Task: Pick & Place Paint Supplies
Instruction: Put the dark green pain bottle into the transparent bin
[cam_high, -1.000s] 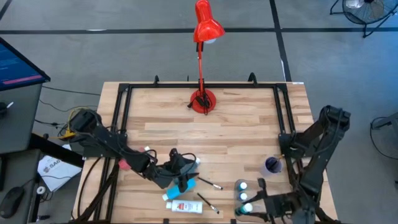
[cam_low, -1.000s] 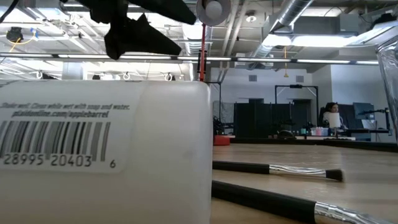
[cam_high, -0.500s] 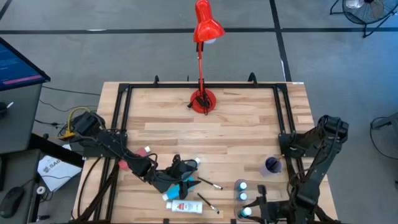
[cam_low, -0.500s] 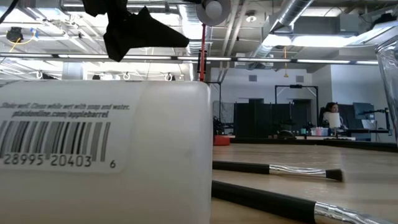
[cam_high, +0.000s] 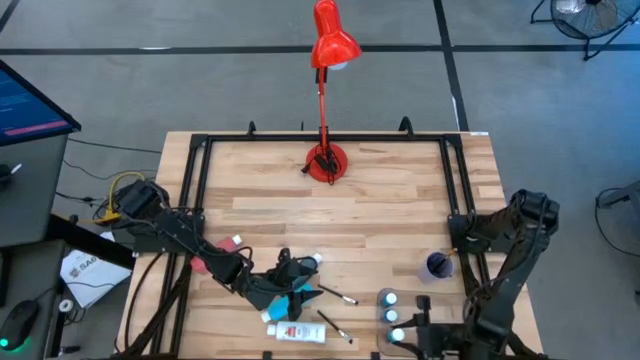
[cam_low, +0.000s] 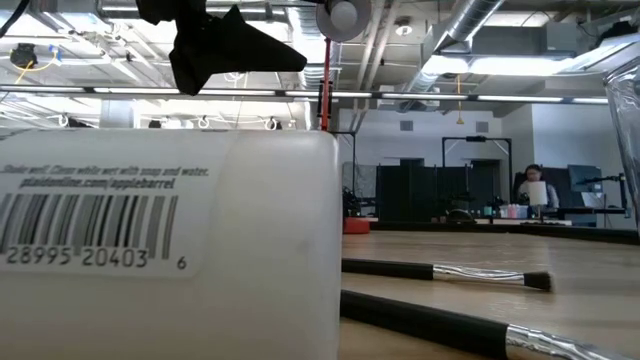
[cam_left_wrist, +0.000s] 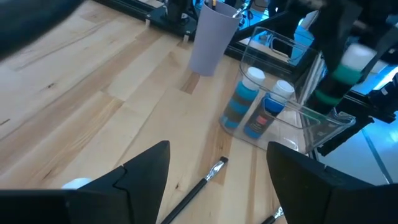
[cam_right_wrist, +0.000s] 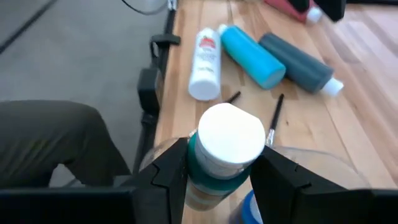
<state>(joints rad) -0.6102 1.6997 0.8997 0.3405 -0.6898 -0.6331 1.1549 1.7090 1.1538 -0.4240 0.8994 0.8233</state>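
Observation:
My right gripper (cam_right_wrist: 219, 171) is shut on a teal paint bottle (cam_right_wrist: 225, 149) with a white cap, over the near end of the clear tray (cam_left_wrist: 323, 121). Two blue bottles (cam_left_wrist: 255, 109) stand upright in that tray. My left gripper (cam_left_wrist: 217, 186) hangs open a little above the table, with a thin brush (cam_left_wrist: 198, 186) lying below the gap. Near the front edge lie a white tube (cam_right_wrist: 205, 56), a light blue bottle (cam_right_wrist: 252, 56), a dark teal bottle (cam_right_wrist: 298, 56) and a pink-red one (cam_right_wrist: 289, 5), all on their sides. Brushes (cam_low: 440, 272) lie beside them. My right gripper pinches the teal bottle's body just under the white cap (cam_right_wrist: 200, 163), one finger on either side. The fingers slant down from the table's near right corner. The cap faces back toward the wrist. The bottle's lower end (cam_left_wrist: 326, 96) hangs at the tray's rim, hidden from the wrist.
A lilac cup (cam_high: 438, 265) stands just beyond the tray. The red desk lamp (cam_high: 325, 160) stands at the table's far middle. A black frame (cam_high: 200, 170) runs along the left, far and right edges. The middle of the table is bare wood.
My right gripper has gone down toward the clear tray with the teal bottle and has tipped further downward, still shut on it. My left gripper has shifted slightly toward the front edge over the lying bottles and stays open.

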